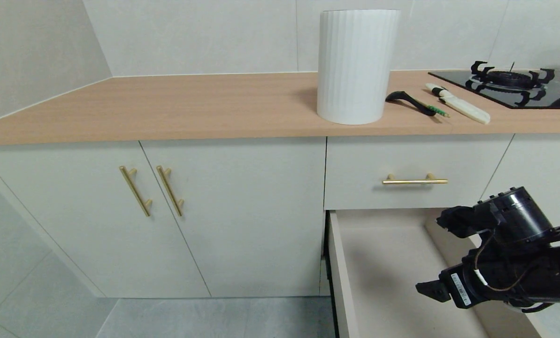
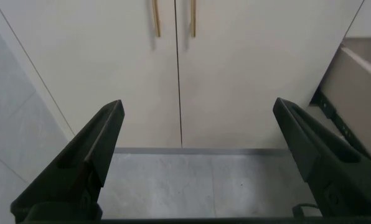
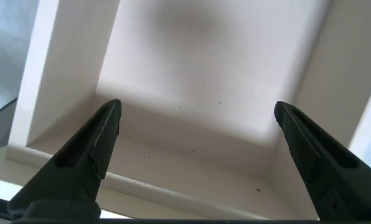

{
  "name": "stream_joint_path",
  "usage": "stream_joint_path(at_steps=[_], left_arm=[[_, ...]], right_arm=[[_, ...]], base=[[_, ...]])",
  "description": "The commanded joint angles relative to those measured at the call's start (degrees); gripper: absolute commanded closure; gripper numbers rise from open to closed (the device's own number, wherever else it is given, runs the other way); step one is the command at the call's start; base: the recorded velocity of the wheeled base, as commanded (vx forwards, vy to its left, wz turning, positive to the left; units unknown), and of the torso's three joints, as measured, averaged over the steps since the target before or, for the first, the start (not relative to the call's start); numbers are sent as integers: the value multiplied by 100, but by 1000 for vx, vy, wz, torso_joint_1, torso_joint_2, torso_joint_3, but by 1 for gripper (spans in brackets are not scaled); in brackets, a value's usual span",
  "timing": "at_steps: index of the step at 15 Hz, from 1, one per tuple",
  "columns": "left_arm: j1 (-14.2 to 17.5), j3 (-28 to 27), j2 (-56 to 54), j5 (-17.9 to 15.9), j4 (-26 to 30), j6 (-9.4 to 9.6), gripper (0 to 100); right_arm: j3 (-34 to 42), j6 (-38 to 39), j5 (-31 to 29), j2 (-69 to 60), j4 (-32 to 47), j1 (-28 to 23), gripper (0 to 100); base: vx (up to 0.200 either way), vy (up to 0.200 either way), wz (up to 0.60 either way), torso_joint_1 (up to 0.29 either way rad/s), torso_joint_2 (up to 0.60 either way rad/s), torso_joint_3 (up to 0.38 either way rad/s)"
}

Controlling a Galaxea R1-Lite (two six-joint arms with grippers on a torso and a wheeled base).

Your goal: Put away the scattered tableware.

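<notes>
Nothing gripped on either side.
Head view: a black green-handled spoon [image 1: 410, 102] and a white knife [image 1: 458, 104] lie on the wooden countertop [image 1: 190, 103] beside a white ribbed cylinder [image 1: 355, 65]; the right gripper [image 1: 437, 254] hangs spread above the open beige drawer [image 1: 378, 263]. Left wrist view: the left gripper [image 2: 198, 149], jaws apart, faces white cabinet doors [image 2: 248, 74]. Right wrist view: fingers [image 3: 92, 149] wide over the drawer.

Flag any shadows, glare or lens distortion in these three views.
Head view: soft, even light; the white canister throws a faint shadow on the countertop; cabinet handles lean, a wide-angle effect. Left wrist view: flat light, no glare; the left gripper reads as a dark silhouette. Right wrist view: the open drawer is unevenly lit, without hard glare.
</notes>
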Motion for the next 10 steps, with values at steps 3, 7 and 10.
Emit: stream_joint_path(at_steps=[3, 7, 10], left_arm=[[2, 0, 9, 2, -4, -2, 0], [2, 0, 9, 2, -4, -2, 0], [2, 0, 9, 2, -4, -2, 0]], right_arm=[[0, 0, -1, 14, -3, 2, 0], [0, 0, -1, 14, -3, 2, 0], [9, 0, -1, 14, -3, 10, 0]], base=[[0, 0, 0, 124, -513, -310], [0, 0, 0, 164, -478, -298], [0, 0, 0, 181, -465, -292]])
